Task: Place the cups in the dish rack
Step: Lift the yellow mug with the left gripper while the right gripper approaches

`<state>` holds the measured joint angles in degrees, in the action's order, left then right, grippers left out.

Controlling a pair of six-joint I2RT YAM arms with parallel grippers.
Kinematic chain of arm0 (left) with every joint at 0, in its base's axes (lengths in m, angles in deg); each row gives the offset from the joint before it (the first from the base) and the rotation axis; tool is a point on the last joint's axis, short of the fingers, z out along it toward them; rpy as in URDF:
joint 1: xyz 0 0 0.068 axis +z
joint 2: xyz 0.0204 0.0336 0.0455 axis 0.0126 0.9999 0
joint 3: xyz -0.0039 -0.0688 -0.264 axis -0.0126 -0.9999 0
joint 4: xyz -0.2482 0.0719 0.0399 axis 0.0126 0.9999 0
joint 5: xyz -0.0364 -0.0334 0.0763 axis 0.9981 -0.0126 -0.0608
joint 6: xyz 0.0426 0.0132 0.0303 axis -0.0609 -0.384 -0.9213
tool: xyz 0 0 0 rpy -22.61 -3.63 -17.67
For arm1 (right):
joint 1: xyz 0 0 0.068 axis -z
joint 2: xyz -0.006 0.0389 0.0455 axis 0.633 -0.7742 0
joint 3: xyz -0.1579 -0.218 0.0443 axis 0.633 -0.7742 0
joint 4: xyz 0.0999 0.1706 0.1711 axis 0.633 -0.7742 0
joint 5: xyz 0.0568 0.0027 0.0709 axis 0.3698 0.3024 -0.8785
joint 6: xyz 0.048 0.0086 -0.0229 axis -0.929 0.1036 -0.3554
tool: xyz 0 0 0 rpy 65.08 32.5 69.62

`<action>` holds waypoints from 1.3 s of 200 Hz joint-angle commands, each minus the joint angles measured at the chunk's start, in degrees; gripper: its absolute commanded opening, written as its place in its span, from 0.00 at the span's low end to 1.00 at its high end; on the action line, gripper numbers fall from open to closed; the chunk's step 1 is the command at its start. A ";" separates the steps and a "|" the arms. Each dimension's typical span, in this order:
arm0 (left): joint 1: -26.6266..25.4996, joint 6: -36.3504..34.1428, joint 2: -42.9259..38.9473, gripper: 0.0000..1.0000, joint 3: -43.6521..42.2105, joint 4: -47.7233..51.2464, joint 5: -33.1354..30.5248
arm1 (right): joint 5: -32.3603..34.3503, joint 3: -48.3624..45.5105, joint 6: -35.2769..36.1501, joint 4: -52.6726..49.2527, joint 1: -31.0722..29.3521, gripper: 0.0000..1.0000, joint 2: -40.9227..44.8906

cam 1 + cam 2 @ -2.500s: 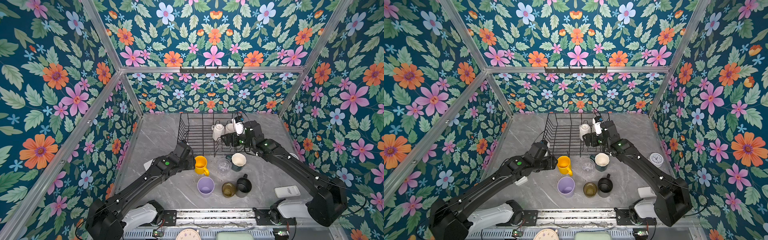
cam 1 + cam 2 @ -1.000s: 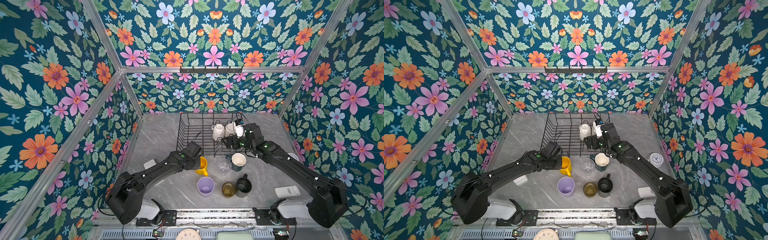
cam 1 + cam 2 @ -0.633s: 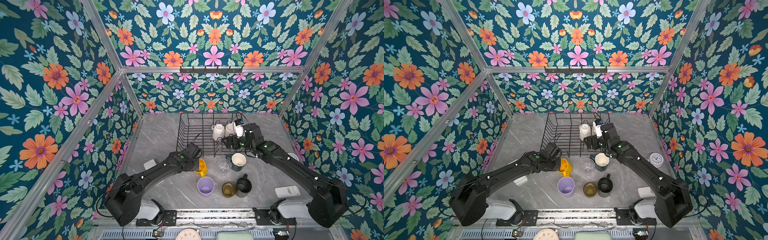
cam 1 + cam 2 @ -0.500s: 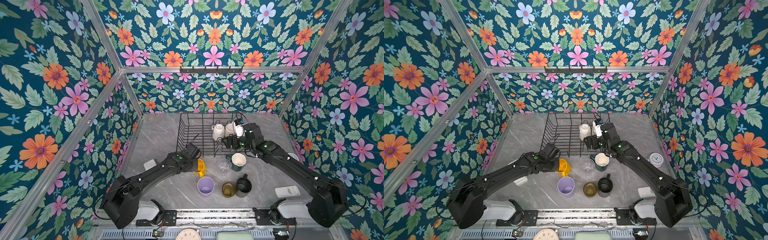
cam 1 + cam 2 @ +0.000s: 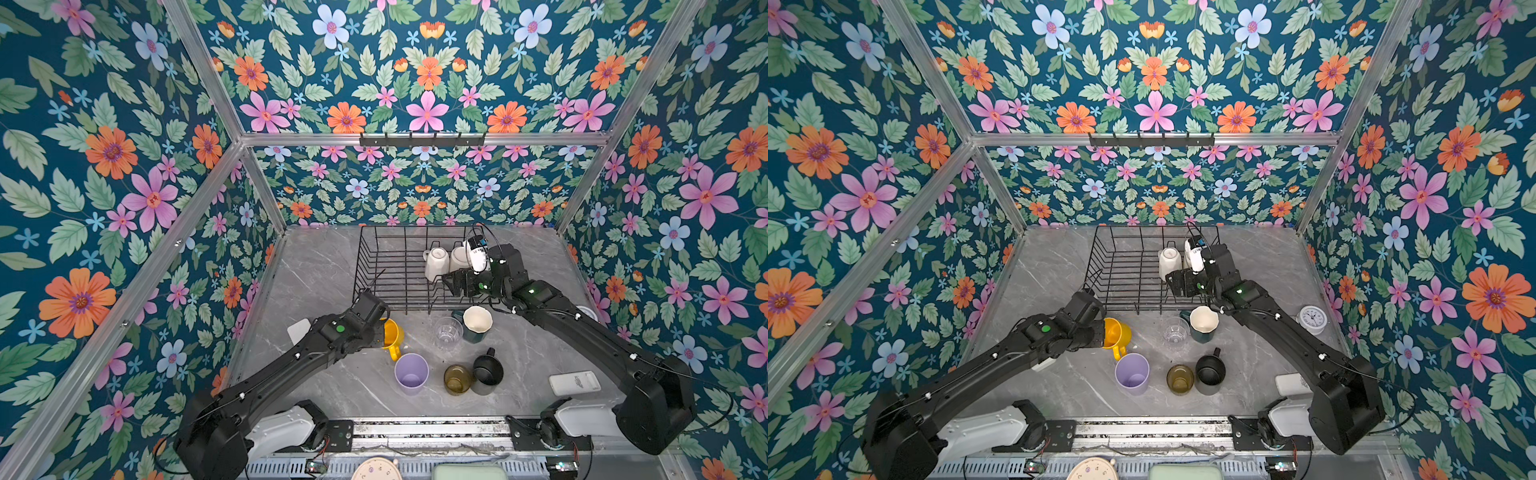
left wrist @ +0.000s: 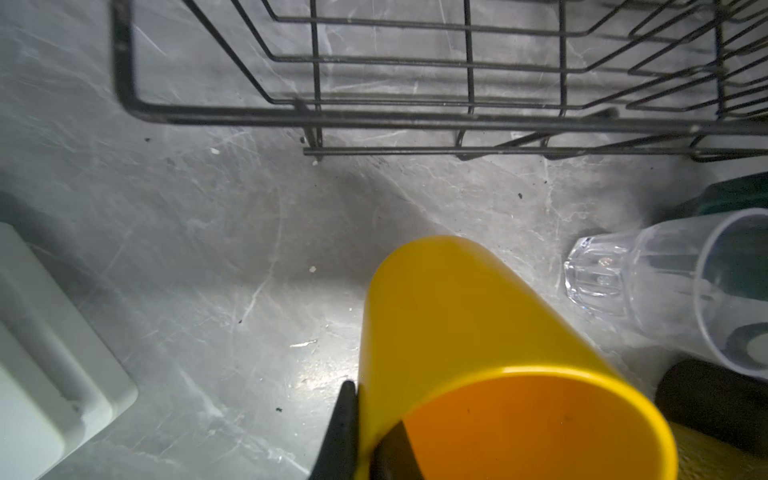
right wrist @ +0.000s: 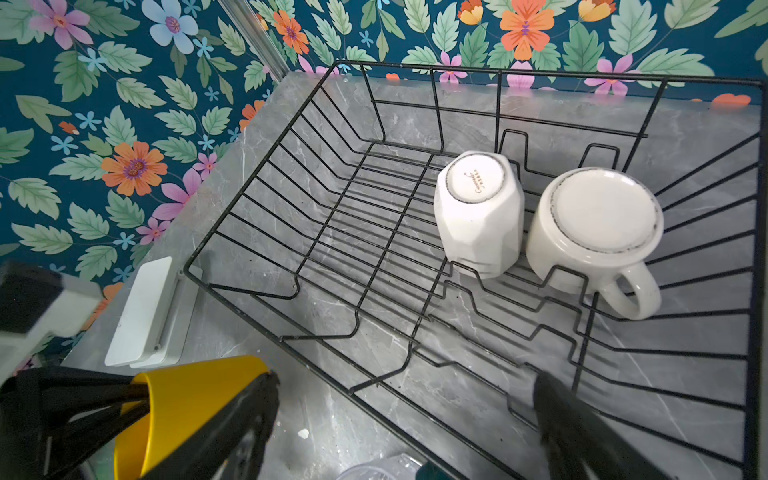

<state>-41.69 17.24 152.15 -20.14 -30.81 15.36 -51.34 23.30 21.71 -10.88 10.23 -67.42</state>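
My left gripper (image 6: 365, 415) is shut on the rim of the yellow mug (image 5: 392, 334) (image 5: 1117, 332) (image 6: 478, 324), one finger inside and one outside. The mug is upright just in front of the dish rack (image 5: 365, 270) (image 5: 1100, 266) (image 6: 374, 118) (image 7: 249, 232). Two white mugs (image 5: 436, 264) (image 7: 478, 216) (image 7: 594, 232) stand upside down in the rack's right half. My right gripper (image 5: 457, 282) (image 7: 405, 399) hangs open and empty over the rack's front right. The clear glass (image 5: 448, 332), dark green mug (image 5: 477, 322), lilac tumbler (image 5: 411, 374), amber glass (image 5: 457, 379) and black mug (image 5: 487, 372) stand on the table.
A white block (image 5: 299, 330) lies left of my left wrist. A white remote-like box (image 5: 575, 382) lies at the front right and a small white clock (image 5: 1313, 319) by the right wall. A black hook rail (image 5: 422, 139) runs along the back frame.
My left gripper closed on the yellow mug's rim. The right arm stayed where it was.
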 commanded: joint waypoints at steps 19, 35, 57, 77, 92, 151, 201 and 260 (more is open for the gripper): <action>0.21 -2.57 -8.05 0.00 1.51 3.55 -7.47 | -5.53 0.84 -2.25 2.12 0.12 0.95 0.55; 0.15 -3.54 -11.43 0.00 2.02 3.61 -9.17 | -7.74 1.06 -3.38 3.13 0.33 0.95 1.20; 0.14 -4.92 -15.54 0.00 2.44 2.81 -10.52 | -11.58 1.02 -5.06 5.10 0.93 0.95 2.14; 0.14 -6.41 -19.37 0.00 1.92 -0.77 -9.90 | -15.98 0.93 -6.45 6.81 1.51 0.95 2.37; 0.19 -7.92 -22.24 0.00 0.47 -6.21 -7.50 | -20.66 0.55 -7.99 8.93 2.14 0.95 2.21; 0.61 -12.63 -23.43 0.00 -2.61 -24.99 4.02 | -34.61 -0.97 -14.12 17.77 3.40 0.95 0.29; 4.80 -11.99 -18.52 0.00 -2.73 -33.64 17.19 | -39.75 -3.08 -18.40 25.31 3.64 0.96 -0.02; 20.27 1.49 -15.74 0.00 -11.88 -59.57 46.42 | -43.62 -5.13 -21.23 31.02 3.90 0.99 0.08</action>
<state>-24.71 10.88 135.39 -30.08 -71.29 46.42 -91.67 18.58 2.13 14.56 14.02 -67.44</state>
